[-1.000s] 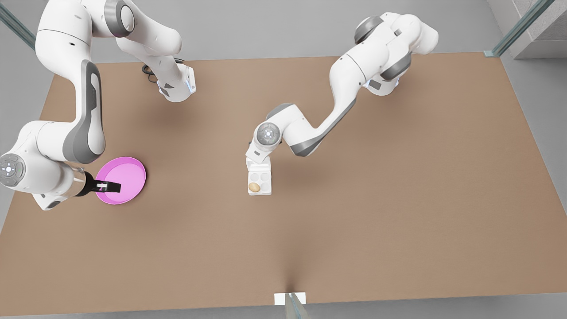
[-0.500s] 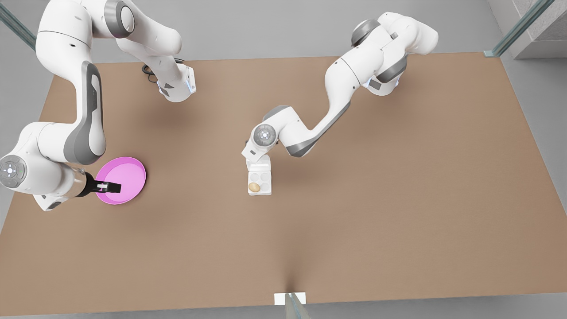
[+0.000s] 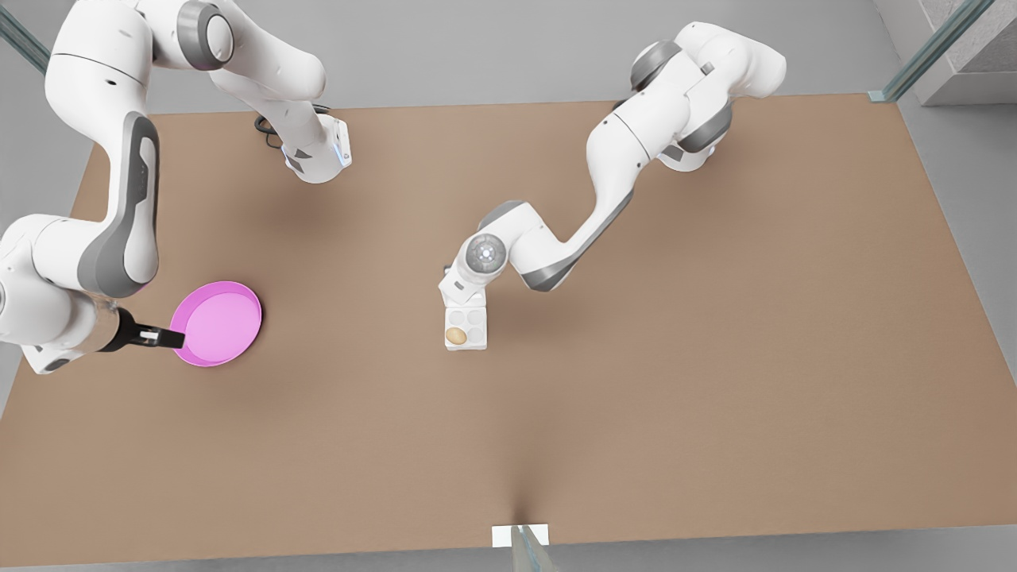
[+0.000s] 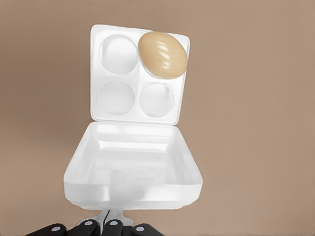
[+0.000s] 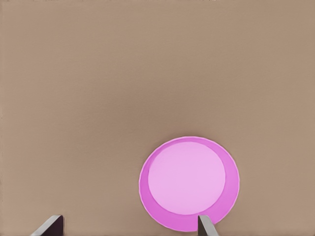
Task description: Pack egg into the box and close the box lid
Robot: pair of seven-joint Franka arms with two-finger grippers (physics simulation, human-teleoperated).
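Left gripper (image 4: pixel 112 227) at box lid (image 4: pixel 133 169) edge; finger spread unclear. Right gripper (image 5: pixel 130 223) fingers wide apart, empty, near pink plate (image 5: pixel 189 183), waiting. Egg (image 4: pixel 163 55) seated in box (image 4: pixel 138 73) corner cup. Packing done; lid open, closing remains.

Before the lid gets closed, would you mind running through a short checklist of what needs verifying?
1. The egg sits in a cup of the box: ok, it rests in a corner cup.
2. The other three cups hold nothing: ok.
3. The box lid is free to swing: ok, it lies open with nothing inside it.
4. Left gripper positioned at the lid: ok, it is at the lid's free edge by the tab; whether it grips cannot tell.
5. Right gripper clear of the box: ok, it is open, at the rim of the pink plate, far off on the front view's left.
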